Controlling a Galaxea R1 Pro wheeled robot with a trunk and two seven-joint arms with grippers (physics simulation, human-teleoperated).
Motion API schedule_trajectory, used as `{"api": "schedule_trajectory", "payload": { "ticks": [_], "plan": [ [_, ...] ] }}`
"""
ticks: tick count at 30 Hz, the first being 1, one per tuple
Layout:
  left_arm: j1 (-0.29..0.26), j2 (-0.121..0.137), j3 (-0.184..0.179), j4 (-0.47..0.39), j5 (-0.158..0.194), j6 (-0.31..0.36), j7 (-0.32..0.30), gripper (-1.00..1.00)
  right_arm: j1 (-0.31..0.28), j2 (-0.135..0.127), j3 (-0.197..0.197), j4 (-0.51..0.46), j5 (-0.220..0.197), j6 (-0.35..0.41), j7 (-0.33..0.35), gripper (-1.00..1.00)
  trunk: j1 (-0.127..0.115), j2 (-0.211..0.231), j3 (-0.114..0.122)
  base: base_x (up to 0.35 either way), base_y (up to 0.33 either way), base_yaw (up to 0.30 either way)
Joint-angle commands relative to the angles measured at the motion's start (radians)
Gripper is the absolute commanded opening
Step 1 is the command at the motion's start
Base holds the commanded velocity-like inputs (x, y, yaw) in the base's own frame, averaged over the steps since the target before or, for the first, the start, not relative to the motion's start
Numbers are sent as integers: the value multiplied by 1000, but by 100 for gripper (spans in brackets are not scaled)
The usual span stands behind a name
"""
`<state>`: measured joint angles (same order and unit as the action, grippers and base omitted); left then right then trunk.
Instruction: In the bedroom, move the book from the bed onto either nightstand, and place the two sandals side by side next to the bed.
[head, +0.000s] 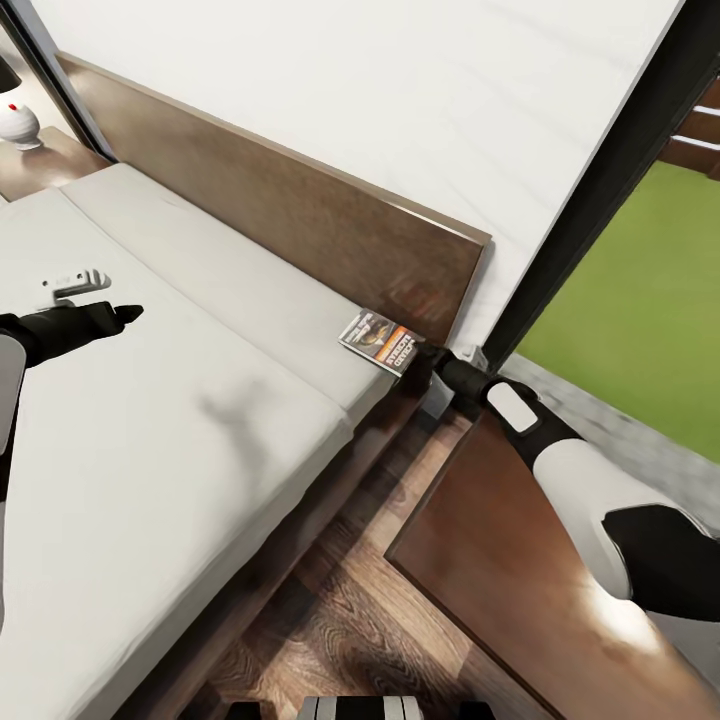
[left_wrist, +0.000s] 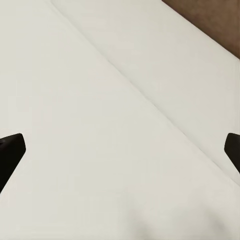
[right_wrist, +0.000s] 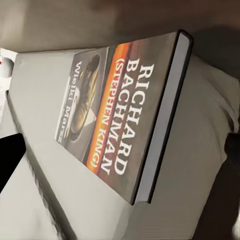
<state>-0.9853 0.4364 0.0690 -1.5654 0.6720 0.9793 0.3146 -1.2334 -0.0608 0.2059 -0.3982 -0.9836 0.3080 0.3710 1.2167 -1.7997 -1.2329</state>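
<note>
At the centre of the head view, the book (head: 381, 342) lies flat on the corner of the bed (head: 150, 420), close to the headboard (head: 300, 215) and right at the mattress edge. Its cover (right_wrist: 110, 120) reads "Richard Bachman (Stephen King)". The right gripper (head: 432, 368) reaches to the book's near edge from the lower right; its dark fingertips (right_wrist: 10, 155) stand spread on either side, not yet pinching it. Below the right arm sits a nightstand (head: 500, 580). At middle left, the left gripper (head: 125, 314) hovers over the mattress (left_wrist: 110, 125), fingers apart. A white lamp (head: 18, 122) stands at upper left.
</note>
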Motion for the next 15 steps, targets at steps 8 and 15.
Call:
{"api": "schedule_trajectory", "payload": {
  "ticks": [8, 15],
  "plan": [
    [-1, 0, 0, -1, 11, 3, 9, 100, -12, 18, 4, 0, -2, 3, -17, 100, 0, 0, -1, 0, 0, 0],
    [-1, -1, 0, -1, 11, 3, 9, 100, -14, 18, 4, -1, -3, 4, -18, 100, 19, -35, -16, 0, 0, 0]
  ]
}}
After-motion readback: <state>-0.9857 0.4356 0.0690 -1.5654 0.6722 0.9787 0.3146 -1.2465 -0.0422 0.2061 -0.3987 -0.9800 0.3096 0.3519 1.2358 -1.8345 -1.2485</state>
